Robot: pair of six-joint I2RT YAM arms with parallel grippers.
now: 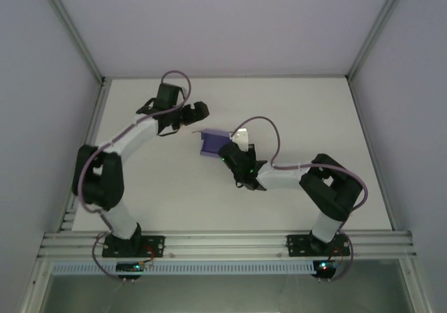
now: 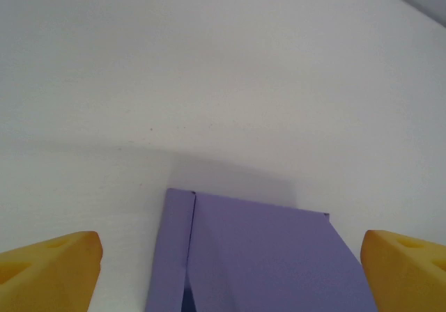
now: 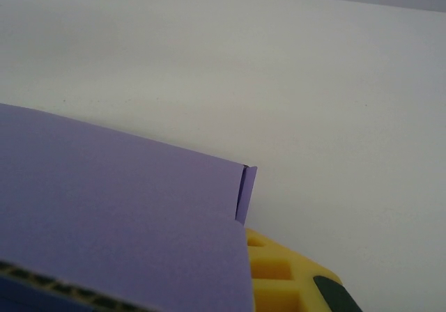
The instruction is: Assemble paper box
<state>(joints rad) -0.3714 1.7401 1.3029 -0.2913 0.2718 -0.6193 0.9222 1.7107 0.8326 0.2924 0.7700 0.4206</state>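
Near the middle of the white table point(image 1: 293, 110) is the lilac paper box point(image 1: 211, 144), though whether it touches is unclear.

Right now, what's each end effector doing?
Left end effector: open, holding nothing.
Right end effector: closed on the paper box.

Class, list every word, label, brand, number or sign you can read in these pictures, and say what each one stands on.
No text can be read anywhere.
paper box: plain lilac card, no print on the faces shown.
yellow fingers: no marking.
small boards at the arm bases: any lettering is too small to read.
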